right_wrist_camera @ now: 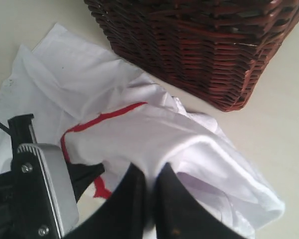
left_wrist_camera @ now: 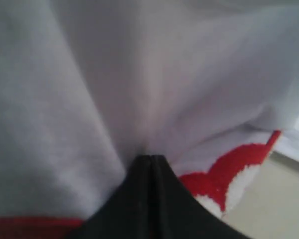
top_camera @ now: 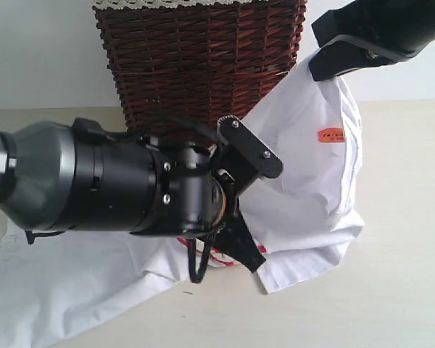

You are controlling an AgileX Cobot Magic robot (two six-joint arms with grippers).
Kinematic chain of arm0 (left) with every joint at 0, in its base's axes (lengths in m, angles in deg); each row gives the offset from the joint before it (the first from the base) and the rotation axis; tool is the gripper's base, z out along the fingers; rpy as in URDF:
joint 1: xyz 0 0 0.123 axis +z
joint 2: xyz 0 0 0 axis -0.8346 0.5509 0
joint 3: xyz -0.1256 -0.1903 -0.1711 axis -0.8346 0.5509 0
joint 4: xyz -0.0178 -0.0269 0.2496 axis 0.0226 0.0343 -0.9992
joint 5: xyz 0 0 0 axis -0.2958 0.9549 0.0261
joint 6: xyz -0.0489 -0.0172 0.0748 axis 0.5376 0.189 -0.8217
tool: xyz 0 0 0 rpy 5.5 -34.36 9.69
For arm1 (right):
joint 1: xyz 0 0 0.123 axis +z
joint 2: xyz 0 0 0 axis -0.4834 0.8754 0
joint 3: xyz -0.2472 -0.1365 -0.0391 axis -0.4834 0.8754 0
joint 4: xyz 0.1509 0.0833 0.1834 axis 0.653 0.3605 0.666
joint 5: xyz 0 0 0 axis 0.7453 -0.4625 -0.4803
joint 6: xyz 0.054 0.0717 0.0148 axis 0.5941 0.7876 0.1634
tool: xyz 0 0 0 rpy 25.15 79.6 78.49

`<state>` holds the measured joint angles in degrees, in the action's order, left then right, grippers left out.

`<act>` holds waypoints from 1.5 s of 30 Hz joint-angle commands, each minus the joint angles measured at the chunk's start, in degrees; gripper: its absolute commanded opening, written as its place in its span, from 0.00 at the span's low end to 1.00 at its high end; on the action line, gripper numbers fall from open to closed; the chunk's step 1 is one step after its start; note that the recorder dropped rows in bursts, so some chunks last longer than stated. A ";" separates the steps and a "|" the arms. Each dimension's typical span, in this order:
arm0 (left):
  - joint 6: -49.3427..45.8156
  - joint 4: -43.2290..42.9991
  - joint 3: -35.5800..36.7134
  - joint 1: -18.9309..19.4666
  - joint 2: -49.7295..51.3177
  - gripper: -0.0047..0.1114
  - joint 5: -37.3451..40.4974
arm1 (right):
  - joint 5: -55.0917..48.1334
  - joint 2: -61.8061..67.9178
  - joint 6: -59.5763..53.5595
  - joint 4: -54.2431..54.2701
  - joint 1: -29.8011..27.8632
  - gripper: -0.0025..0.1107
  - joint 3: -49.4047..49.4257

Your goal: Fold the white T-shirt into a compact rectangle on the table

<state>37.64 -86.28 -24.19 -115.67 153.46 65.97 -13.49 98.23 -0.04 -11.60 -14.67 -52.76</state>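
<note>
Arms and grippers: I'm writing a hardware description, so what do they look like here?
The left arm has a rounded grey shell joining a glossy black cylinder with small silver screws; a thin black cable loops below it. The left gripper and right gripper are matte black, tapering to narrow wedges. The right arm is black too.

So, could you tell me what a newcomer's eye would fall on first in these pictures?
The left arm fills the middle of the exterior view, with the left hand shut on the white T-shirt by the red lettering. At upper right the right hand pinches the shirt's top edge up off the table, beside a brown wicker basket.
</note>
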 commanded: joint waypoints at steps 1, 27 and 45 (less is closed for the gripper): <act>-29.51 31.16 -4.46 -1.24 -0.31 0.04 -0.51 | 1.28 -0.59 -0.70 0.49 -0.22 0.02 -0.50; -62.30 50.56 -12.58 2.15 16.66 0.04 -3.09 | 1.07 -0.59 -0.70 0.10 -0.22 0.02 -0.50; -71.15 56.84 -12.58 -10.09 14.89 0.04 24.89 | 2.95 1.84 2.80 -8.87 -0.22 0.02 -0.50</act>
<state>-32.68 -32.27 -37.76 -123.91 167.29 84.95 -12.08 99.27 0.77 -17.51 -14.67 -52.76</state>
